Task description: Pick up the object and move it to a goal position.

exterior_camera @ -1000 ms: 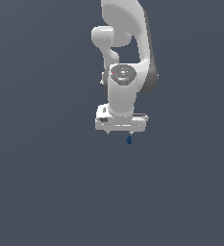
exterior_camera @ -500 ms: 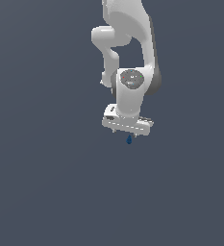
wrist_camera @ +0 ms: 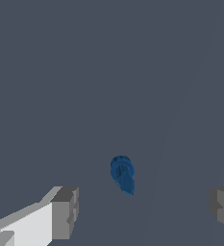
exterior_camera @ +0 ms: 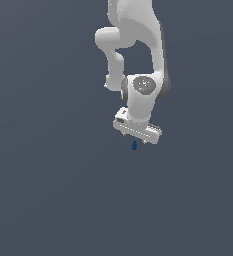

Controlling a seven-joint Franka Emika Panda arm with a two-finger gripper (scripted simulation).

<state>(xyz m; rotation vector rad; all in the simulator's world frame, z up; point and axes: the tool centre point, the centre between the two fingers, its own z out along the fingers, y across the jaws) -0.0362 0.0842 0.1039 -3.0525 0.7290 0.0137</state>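
The object [exterior_camera: 134,145] is a tiny dark blue teardrop-shaped blob on the grey surface, just below the white gripper [exterior_camera: 136,138] in the exterior view. The gripper hangs tilted from the white arm, its exterior-view right end lower. In the wrist view the object [wrist_camera: 122,174] lies between the two grey fingertips [wrist_camera: 65,214], apart from both. The gripper [wrist_camera: 143,211] is wide open and holds nothing.
Only the plain dark grey surface [exterior_camera: 48,190] shows around the arm. The arm's white links [exterior_camera: 138,45] rise above the gripper in the exterior view. No goal marker shows.
The gripper has moved a little toward the exterior view's right and slightly down, and has tilted more. The blue object has not moved.
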